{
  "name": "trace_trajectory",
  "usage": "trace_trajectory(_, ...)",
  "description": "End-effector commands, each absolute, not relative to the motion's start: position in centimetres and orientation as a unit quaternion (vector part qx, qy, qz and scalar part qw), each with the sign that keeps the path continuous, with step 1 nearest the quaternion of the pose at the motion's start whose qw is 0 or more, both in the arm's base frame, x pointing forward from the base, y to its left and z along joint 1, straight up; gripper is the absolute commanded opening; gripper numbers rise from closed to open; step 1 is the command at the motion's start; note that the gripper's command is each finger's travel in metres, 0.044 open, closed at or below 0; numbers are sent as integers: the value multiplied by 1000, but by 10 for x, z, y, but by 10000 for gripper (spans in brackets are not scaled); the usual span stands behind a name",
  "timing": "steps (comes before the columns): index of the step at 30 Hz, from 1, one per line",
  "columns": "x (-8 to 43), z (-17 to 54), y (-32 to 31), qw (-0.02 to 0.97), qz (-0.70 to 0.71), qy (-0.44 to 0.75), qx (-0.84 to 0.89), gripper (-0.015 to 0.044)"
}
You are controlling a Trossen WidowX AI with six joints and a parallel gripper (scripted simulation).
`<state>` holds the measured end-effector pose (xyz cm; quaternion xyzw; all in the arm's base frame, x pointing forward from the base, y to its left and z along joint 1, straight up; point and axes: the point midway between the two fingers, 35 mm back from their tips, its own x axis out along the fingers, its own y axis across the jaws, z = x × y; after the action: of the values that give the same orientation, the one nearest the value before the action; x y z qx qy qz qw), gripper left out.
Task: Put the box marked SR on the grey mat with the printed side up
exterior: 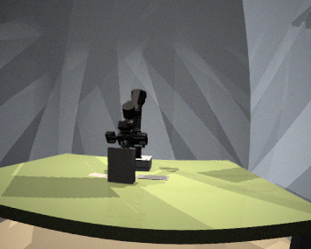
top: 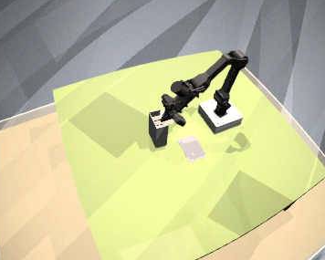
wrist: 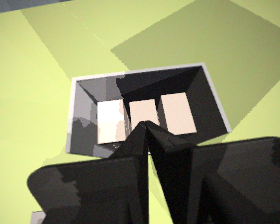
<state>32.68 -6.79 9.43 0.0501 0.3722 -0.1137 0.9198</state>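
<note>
The bin (top: pixel 159 137) (exterior: pixel 121 165) (wrist: pixel 213 97) is standing well in from the edges of the worktop (top: pixel 140 197) (exterior: pixel 182 202) (wrist: pixel 30 60), with the grey mat (top: pixel 191 148) (exterior: pixel 152 177) lying flat near it, apart from its wall, and the arm's base (top: pixel 215 128) (exterior: pixel 147 162) sitting beyond the mat. Inside, three boxes are standing in a row. In the wrist view the left box (wrist: pixel 111 121) is leaving some room to the left wall, the right box (wrist: pixel 178 114) is leaving room to the right wall, and only narrow gaps are separating both from the middle box (wrist: pixel 143 111); open space is also showing between the row and the far wall. The hand (top: pixel 163 119) (exterior: pixel 122 147) (wrist: pixel 144 125) is pointing down at the bin, its fingertips meeting, fully closed and gripping nothing. In the wrist view the tips are overlapping the near part of the middle box; whether they are touching it, I cannot tell. The SR box is standing among these three, but its printed side is not readable, so which one it is remains unclear.
</note>
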Motion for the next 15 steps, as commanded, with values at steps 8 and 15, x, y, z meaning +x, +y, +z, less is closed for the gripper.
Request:
trace_trajectory(8,327,88,-68,920,-114,371,48,0)
trace_trajectory(15,324,88,-68,920,-114,371,48,0)
